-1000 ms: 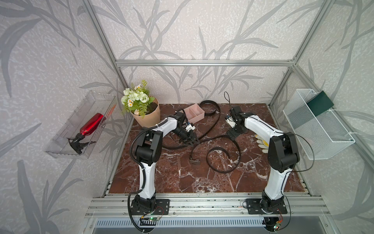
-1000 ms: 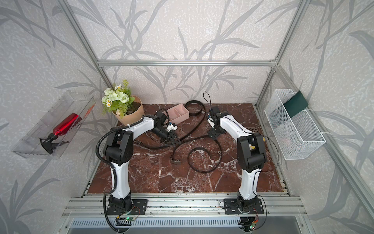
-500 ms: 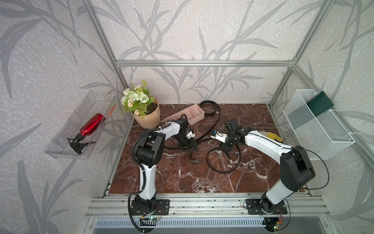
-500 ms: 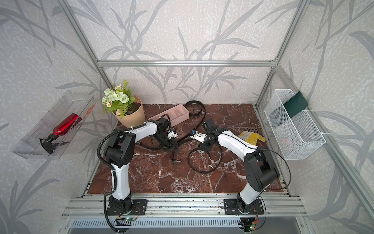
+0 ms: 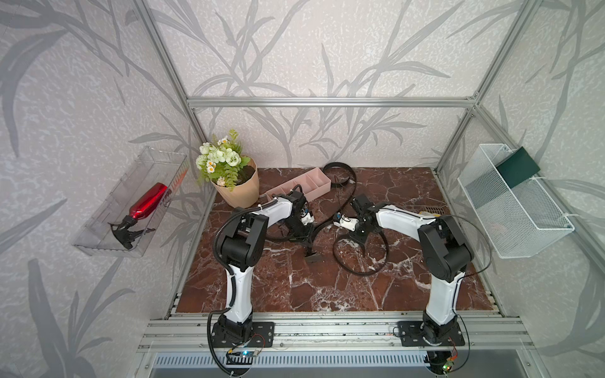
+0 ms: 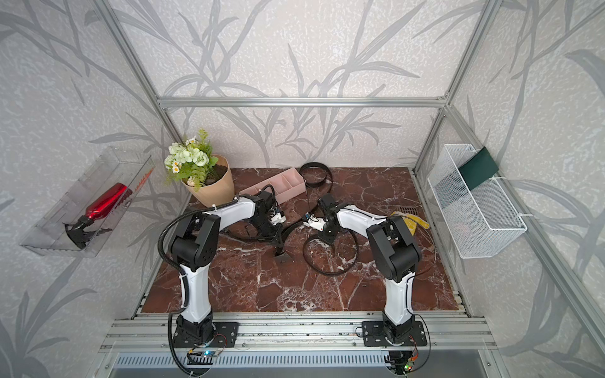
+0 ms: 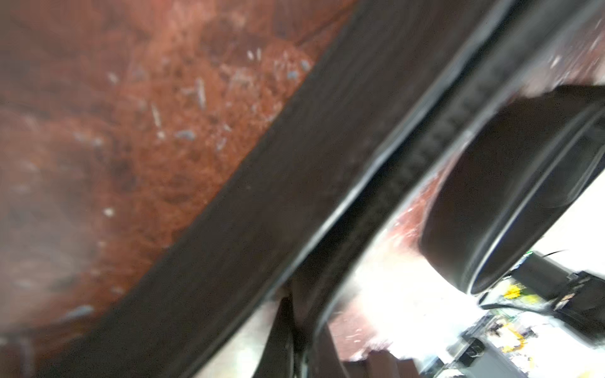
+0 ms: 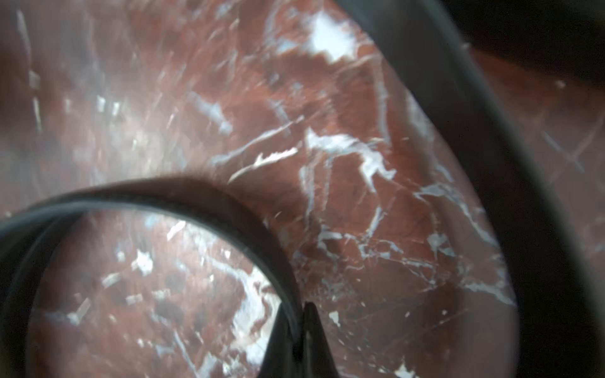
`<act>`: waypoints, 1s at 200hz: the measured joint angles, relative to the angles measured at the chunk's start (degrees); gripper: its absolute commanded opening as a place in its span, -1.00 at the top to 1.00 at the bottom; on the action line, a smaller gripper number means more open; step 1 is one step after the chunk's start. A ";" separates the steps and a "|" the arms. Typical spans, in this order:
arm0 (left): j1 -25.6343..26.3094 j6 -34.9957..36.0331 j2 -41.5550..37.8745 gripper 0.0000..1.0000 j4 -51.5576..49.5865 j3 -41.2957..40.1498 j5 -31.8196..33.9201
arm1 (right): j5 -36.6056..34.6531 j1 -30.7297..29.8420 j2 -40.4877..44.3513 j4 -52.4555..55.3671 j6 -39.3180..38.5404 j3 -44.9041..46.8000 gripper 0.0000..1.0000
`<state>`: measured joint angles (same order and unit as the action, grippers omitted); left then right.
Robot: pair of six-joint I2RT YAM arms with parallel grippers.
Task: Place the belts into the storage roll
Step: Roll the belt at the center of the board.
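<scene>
The pale pink storage roll [image 5: 299,188] [image 6: 276,189] lies at the back of the marble floor. Black belts trail from a ring [image 5: 338,164] behind it to a wide loop [image 5: 358,272] [image 6: 327,272] in the middle. My left gripper [image 5: 306,239] [image 7: 294,322] points down and is shut on a belt strap [image 7: 262,212]; a buckle end [image 5: 312,258] hangs just below it. My right gripper [image 5: 357,238] [image 8: 296,327] is shut on the far edge of the loop [image 8: 229,209]. No belt lies in the tray.
A peach flowerpot [image 5: 240,193] stands left of the tray. A white wire basket [image 5: 510,209] hangs on the right wall, and a clear bin with a red bottle [image 5: 147,201] on the left wall. A yellow item [image 5: 432,214] lies behind the right arm.
The right arm has swung from the back toward the middle and come down on the belt loop, shutting on it. The left gripper has shut on the strap.
</scene>
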<state>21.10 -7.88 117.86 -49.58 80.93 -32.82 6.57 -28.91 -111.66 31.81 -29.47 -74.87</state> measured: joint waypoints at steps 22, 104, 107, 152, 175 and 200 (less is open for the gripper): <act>-0.68 -0.28 -1.29 1.00 0.90 -2.32 0.26 | -5.22 1.40 -1.09 2.05 10.93 -2.97 1.00; 9.33 -16.44 -11.50 0.98 10.93 -14.56 6.27 | -7.52 3.69 0.96 6.78 67.78 -0.28 1.00; 10.32 -17.18 -11.54 0.98 11.52 -14.67 6.43 | -7.48 3.43 1.11 6.58 69.70 -0.11 1.00; 20.33 -28.17 -12.50 0.78 20.65 -17.57 7.26 | -7.87 0.22 1.62 4.83 88.91 1.01 1.00; 23.45 -32.09 -12.70 0.30 24.37 -18.91 7.43 | -8.00 -0.07 2.10 3.74 92.48 2.01 0.33; 25.05 -34.01 -13.97 0.14 24.92 -18.95 9.35 | -8.24 -0.02 5.01 3.58 91.78 5.92 -0.68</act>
<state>46.15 -41.89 103.90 -24.67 61.98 -23.46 -1.67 -28.93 -106.65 35.40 62.30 -68.95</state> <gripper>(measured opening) 0.409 0.578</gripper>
